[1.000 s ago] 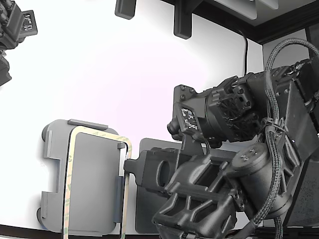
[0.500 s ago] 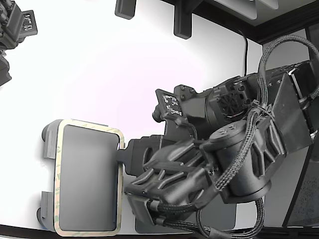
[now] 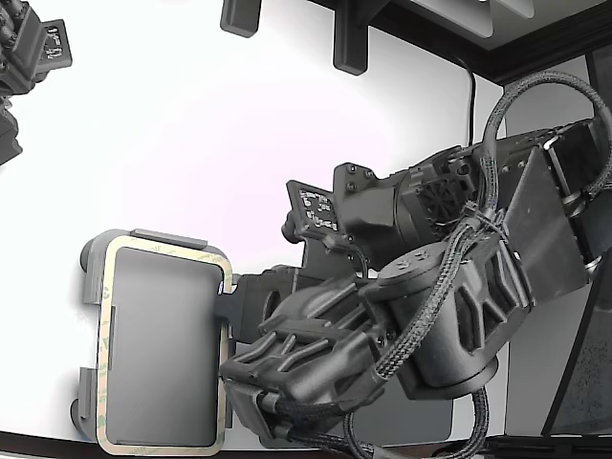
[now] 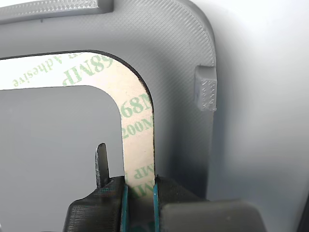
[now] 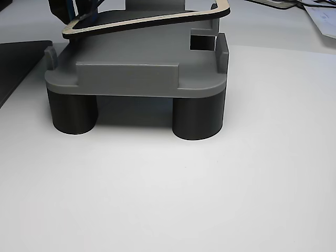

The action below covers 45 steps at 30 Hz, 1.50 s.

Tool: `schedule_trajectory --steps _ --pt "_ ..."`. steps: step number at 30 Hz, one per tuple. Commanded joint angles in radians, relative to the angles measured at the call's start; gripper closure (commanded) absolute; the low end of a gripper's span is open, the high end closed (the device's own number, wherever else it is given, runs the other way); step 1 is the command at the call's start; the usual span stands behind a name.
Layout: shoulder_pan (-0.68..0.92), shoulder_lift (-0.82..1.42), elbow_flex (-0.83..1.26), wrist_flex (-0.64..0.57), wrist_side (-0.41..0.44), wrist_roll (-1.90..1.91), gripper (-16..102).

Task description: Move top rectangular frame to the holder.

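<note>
The top rectangular frame (image 3: 103, 344) is a thin tan ring with green print, lying over the light grey holder (image 3: 163, 354) at the exterior view's lower left. My gripper (image 3: 227, 298) is shut on the frame's right-hand side in that view. In the wrist view the printed frame strip (image 4: 137, 125) runs between my gripper's (image 4: 140, 198) closed tips, above the holder's floor (image 4: 178, 72) and beside a raised tab (image 4: 205, 89). The other view shows the frame (image 5: 152, 20) tilted above the holder (image 5: 131, 73), not lying flat, with my gripper (image 5: 73, 10) at its lower end.
A dark grey flat mat (image 3: 435, 421) lies under my arm, and its edge (image 5: 16, 58) shows beside the holder. The holder stands on dark round legs (image 5: 197, 118). A second arm (image 3: 29, 57) hangs at the exterior view's top left. Black mounts (image 3: 349, 43) stand at the back.
My arm has swung to the exterior view's left, carrying the frame from an offset position to roughly in line over the holder.
</note>
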Motion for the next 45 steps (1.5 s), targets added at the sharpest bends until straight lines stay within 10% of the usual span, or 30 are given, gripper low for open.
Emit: schedule_trajectory --steps 1,45 --pt "-0.008 0.023 -0.015 0.011 -0.005 0.002 97" --pt "-0.020 0.003 0.002 0.011 0.006 0.012 97"
